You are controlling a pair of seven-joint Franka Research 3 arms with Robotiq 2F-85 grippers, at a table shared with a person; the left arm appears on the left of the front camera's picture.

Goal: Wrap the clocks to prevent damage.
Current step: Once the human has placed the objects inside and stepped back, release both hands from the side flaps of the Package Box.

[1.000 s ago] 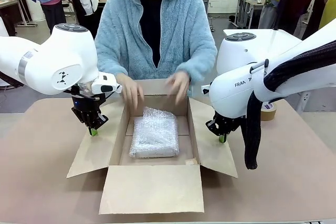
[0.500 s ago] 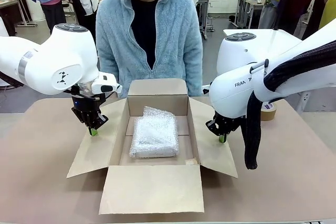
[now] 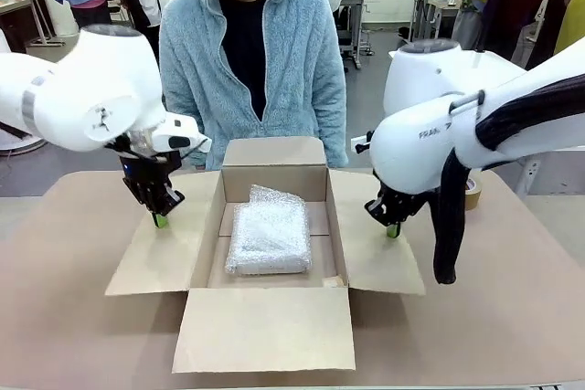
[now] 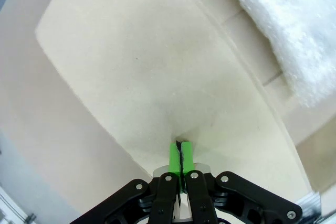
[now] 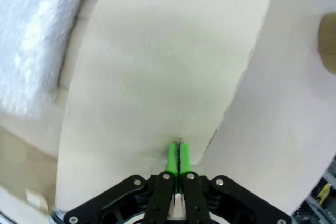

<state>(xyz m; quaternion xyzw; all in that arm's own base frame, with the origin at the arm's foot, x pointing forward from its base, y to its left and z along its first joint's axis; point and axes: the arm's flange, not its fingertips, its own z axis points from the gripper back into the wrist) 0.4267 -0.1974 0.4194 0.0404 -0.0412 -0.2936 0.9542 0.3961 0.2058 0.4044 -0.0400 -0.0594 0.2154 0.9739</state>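
- The clocks point(image 3: 270, 233), one bubble-wrap bundle, lie on the floor of the open cardboard box point(image 3: 274, 154), long axis running from robot to person point(image 3: 256, 52).
- The left gripper point(image 3: 161, 219), fingers pressed together and empty, rests its tip on the left flap point(image 3: 169, 262).
- The right gripper point(image 3: 393, 229), likewise closed on nothing, touches the right flap point(image 3: 377, 267); the bundle lies between them, neither arm clearly nearer.
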